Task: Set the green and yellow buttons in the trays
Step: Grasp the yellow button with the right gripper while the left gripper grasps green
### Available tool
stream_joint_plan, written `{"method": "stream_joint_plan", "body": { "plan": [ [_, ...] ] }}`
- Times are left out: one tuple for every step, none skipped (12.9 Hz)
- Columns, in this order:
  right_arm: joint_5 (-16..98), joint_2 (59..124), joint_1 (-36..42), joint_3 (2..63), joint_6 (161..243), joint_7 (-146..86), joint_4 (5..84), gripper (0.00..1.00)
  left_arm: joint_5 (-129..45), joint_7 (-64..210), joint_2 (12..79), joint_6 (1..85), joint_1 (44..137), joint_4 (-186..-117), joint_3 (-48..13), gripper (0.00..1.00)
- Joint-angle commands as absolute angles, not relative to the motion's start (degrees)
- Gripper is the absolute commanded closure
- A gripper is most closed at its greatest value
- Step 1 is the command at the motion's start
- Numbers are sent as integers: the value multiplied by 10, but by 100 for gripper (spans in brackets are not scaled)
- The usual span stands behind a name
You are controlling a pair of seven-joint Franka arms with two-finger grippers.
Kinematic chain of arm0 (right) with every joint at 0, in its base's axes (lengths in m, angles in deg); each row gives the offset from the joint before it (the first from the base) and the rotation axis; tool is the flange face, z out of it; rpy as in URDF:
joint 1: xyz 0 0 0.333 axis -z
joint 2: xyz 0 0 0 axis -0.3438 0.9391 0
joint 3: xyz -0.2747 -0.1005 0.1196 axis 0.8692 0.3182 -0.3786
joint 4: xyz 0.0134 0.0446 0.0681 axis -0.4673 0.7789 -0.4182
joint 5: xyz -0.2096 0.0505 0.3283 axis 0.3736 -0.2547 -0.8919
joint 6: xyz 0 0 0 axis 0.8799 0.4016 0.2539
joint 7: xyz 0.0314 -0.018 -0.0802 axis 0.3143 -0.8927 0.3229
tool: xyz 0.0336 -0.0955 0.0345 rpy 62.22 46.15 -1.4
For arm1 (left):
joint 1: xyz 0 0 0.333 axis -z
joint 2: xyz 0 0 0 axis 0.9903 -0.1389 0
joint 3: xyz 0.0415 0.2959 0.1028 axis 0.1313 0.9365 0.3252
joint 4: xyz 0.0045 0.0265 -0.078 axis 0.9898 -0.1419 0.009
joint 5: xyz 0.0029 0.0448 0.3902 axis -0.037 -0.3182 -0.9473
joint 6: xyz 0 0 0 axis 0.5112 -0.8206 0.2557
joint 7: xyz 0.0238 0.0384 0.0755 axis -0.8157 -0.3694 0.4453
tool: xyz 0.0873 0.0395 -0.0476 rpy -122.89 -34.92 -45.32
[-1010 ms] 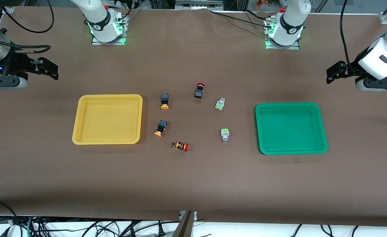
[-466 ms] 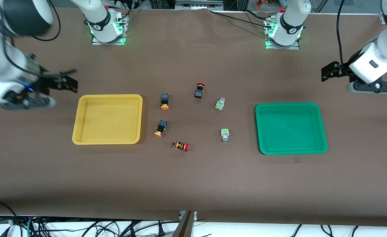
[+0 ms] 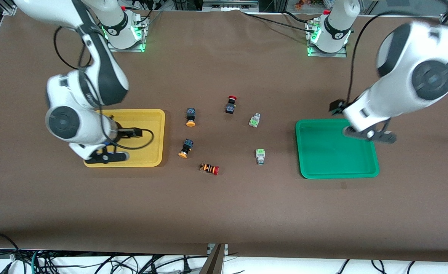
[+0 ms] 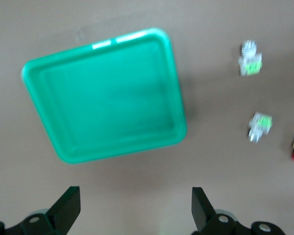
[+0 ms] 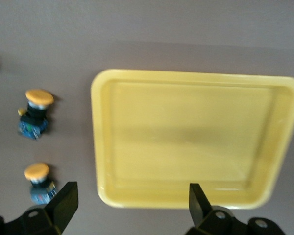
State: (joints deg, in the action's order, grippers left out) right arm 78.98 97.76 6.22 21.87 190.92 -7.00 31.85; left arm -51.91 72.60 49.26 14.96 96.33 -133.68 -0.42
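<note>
Both claws swung in over trays: right claw wide; left claw wide.

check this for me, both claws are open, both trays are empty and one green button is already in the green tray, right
Not quite: no green button is in the green tray. The front view shows both green buttons lying on the table between the trays, and the left wrist view shows that tray bare. The rest holds: the left claw and right claw are open, and the yellow tray is empty.

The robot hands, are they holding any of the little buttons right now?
No. The left gripper is open over the green tray, and the right gripper is open over the yellow tray. All buttons lie on the table.
</note>
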Motion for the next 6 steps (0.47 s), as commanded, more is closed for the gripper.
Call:
{"method": "stream_joint_plan", "body": {
  "plan": [
    [781,1025,22,221,1975,45,308,0,-523,821,383,200,1008,-1244,-1,0],
    [782,1045,10,221,2006,88,308,0,-522,862,362,247,1021,-1249,-2,0],
    [783,1062,-3,221,2034,122,308,0,-511,900,341,301,1028,-1252,-2,0],
    [783,1076,-15,221,2057,147,308,0,-498,919,325,348,1046,-1262,-2,0],
    [783,1089,-29,220,2083,177,308,0,-495,922,307,383,1061,-1271,-2,0],
    [783,1097,-41,220,2099,204,308,0,-487,923,293,407,1075,-1283,-2,0]
  ]
}}
